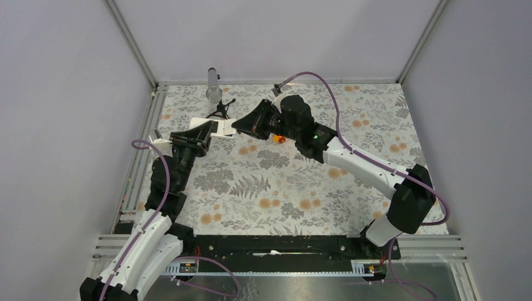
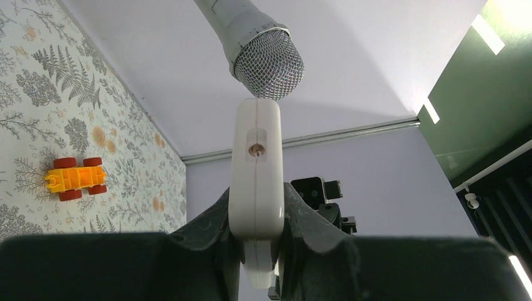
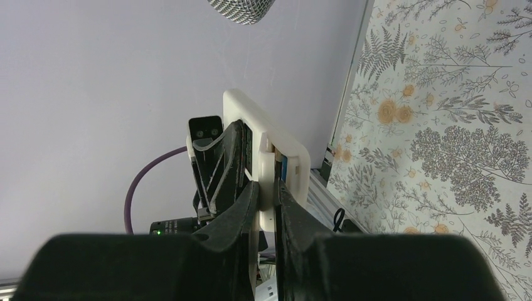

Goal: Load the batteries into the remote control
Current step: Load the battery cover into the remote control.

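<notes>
Pinched in the right claw [image 3: 266,200], what looks like a white cover piece [image 3: 266,169] pressed to the remote control [image 3: 276,135] clamped edge-up in the left claw [image 2: 257,216], clear of the bench [image 3: 452,125]; pushed crooked, could jam over the blue battery [image 3: 285,167] or lever the remote loose.

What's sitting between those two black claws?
The white remote, held by the left gripper; the right gripper pinches a small white piece against it. Top view shows it.
</notes>
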